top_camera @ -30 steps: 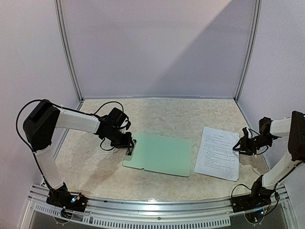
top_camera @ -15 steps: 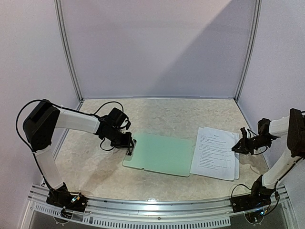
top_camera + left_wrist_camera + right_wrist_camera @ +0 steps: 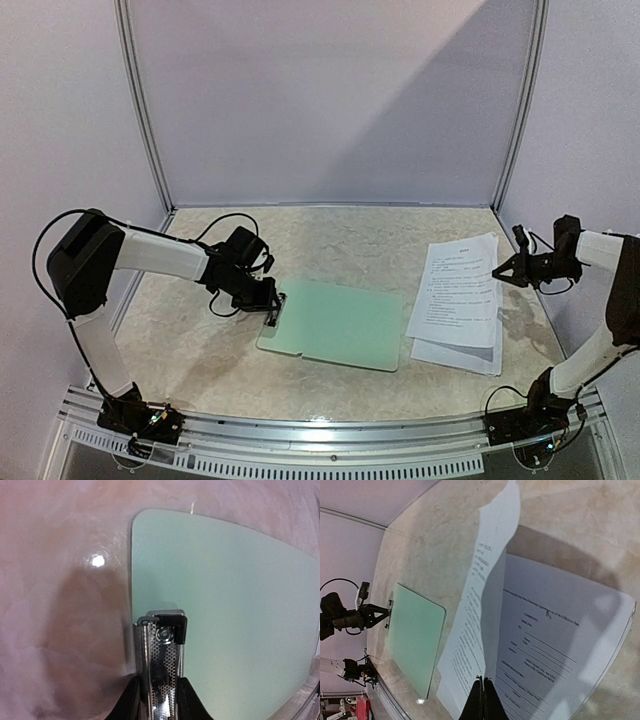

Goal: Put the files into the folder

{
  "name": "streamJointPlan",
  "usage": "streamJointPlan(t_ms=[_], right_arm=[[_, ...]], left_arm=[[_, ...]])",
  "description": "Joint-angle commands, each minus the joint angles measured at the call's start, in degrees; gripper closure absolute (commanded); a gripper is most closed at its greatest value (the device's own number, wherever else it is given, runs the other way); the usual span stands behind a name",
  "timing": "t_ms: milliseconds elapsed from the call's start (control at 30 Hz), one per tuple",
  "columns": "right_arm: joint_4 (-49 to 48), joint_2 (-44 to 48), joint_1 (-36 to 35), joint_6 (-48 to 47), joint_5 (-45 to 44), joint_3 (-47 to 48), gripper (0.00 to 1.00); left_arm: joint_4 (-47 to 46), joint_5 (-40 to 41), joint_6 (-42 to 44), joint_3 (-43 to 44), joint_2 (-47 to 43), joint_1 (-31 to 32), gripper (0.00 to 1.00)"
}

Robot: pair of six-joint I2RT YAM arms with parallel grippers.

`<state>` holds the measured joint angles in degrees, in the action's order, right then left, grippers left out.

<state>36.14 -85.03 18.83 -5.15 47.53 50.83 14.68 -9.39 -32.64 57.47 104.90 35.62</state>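
The pale green folder (image 3: 335, 322) lies flat mid-table, its metal clip (image 3: 160, 645) at the left short edge. My left gripper (image 3: 268, 300) is shut on that clip, one finger on each side of it (image 3: 159, 700). The files (image 3: 458, 352) lie as a small stack to the right of the folder. My right gripper (image 3: 500, 270) is shut on the right edge of the top sheet (image 3: 462, 290), which hangs raised and curved above the stack. In the right wrist view the pinched sheet (image 3: 475, 615) rises from the shut gripper (image 3: 483, 681), with a printed page (image 3: 555, 650) under it and the folder (image 3: 415, 635) beyond.
Booth walls close in the table at the back and on both sides, and the right wall (image 3: 590, 150) stands close to my right arm. A metal rail (image 3: 320, 440) runs along the near edge. Marbled tabletop (image 3: 350, 240) stretches behind the folder.
My right gripper has shut on the top sheet's right edge and moved up and back, lifting that sheet off the stack. The left gripper stays on the clip.
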Motion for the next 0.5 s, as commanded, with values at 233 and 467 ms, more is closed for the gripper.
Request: streamJointPlan(t_ms=[233, 467], right_arm=[[13.2, 4.49, -12.05, -9.92, 7.58, 12.78, 1.0], [24.61, 4.79, -20.8, -15.34, 13.72, 26.48, 1.0]], left_arm=[[2.77, -2.12, -0.62, -3.06, 0.26, 0.27, 1.0], [2.71, -2.22, -0.55, -2.75, 0.83, 0.33, 1.0]])
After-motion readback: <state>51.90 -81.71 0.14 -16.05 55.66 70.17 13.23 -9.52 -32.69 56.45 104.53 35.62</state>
